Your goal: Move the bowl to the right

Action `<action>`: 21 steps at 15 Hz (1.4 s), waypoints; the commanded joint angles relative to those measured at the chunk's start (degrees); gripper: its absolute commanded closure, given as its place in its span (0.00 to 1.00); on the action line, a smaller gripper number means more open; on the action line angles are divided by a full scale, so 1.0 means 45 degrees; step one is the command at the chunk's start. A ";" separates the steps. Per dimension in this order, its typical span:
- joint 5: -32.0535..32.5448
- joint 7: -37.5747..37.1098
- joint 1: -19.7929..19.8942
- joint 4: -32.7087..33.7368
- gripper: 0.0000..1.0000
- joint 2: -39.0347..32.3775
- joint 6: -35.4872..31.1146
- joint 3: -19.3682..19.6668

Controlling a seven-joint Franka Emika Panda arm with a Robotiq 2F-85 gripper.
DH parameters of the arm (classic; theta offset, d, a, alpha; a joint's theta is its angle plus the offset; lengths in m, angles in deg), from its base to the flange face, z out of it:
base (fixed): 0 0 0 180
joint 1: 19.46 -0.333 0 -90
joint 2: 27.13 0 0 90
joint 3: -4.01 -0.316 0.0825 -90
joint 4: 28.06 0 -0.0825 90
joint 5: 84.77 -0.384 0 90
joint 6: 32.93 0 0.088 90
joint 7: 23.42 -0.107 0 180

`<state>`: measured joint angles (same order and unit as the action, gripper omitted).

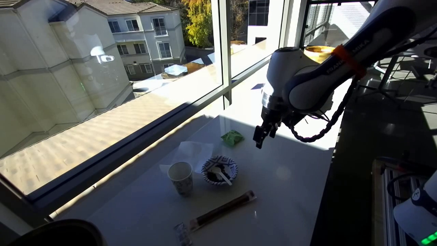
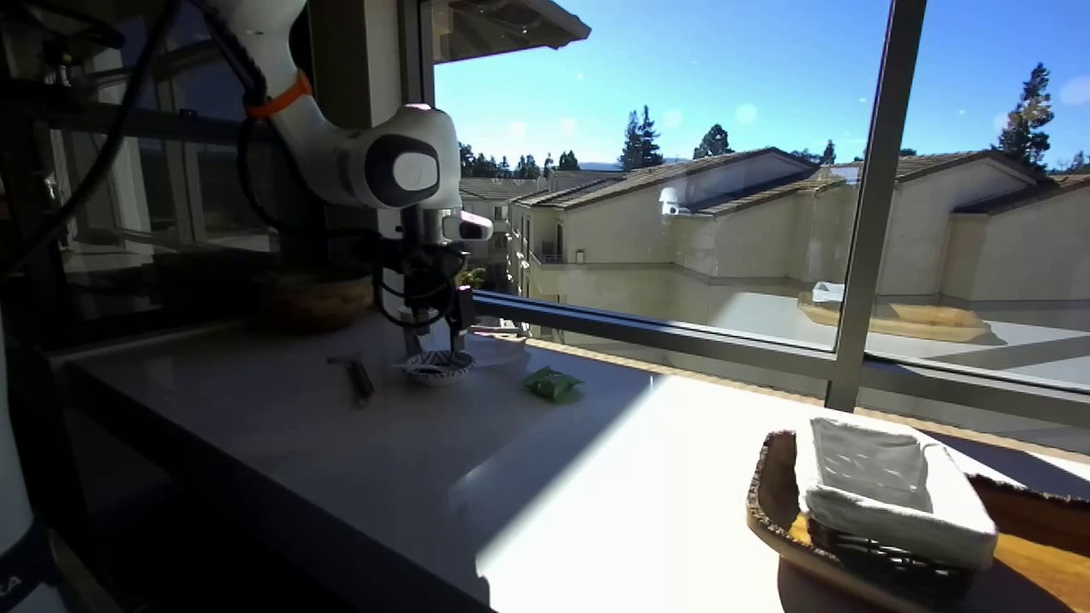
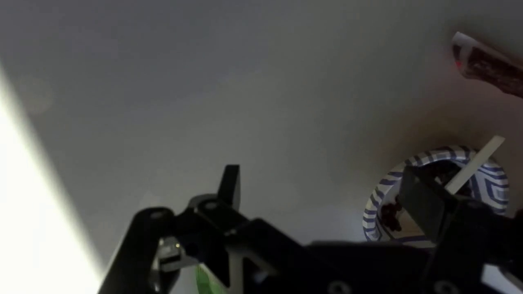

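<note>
The bowl is a small round bowl with a dark blue and white pattern, dark food and a white spoon in it. It stands upright on the white table in both exterior views (image 1: 222,159) (image 2: 438,375), and at the right of the wrist view (image 3: 371,214). My gripper (image 1: 265,140) is open and empty above the table, apart from the bowl. It also shows in an exterior view (image 2: 436,342), where it overlaps the bowl. In the wrist view the gripper (image 3: 322,179) has its fingers wide apart, the right finger covering part of the bowl.
A white cup (image 1: 181,177) and paper (image 1: 195,152) lie beside the bowl. A green packet (image 1: 232,138) lies near the window, and a long brown packaged stick (image 1: 222,210) on the bowl's other side. A cloth-lined basket (image 2: 903,519) and a wooden bowl (image 2: 315,302) stand further off.
</note>
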<state>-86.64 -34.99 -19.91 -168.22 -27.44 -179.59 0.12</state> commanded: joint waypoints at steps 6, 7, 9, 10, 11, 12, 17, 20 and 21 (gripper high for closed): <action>-0.0007 -0.1038 -0.0891 0.3767 0.00 -0.4442 -0.1051 0.0227; -0.0001 -0.1179 -0.0996 0.4123 0.00 -0.4782 -0.0929 0.0273; 0.0041 -0.1465 -0.1244 0.4718 0.00 -0.5418 -0.0836 0.0407; 0.0098 -0.1622 -0.1384 0.4954 0.00 -0.5691 -0.0802 0.0503; 0.0109 -0.1756 -0.1507 0.5156 0.00 -0.5934 -0.0728 0.0585; 0.0134 -0.1862 -0.1629 0.5334 0.00 -0.6147 -0.0686 0.0684; 0.0236 -0.2229 -0.2054 0.5680 0.00 -0.6757 -0.0432 0.1158; 0.0211 -0.2315 -0.2172 0.5550 0.00 -0.6834 -0.0414 0.1322; 0.0201 -0.2320 -0.2184 0.5512 0.00 -0.6822 -0.0378 0.1350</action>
<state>-86.34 -43.62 -28.37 -144.03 -57.55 -183.39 4.92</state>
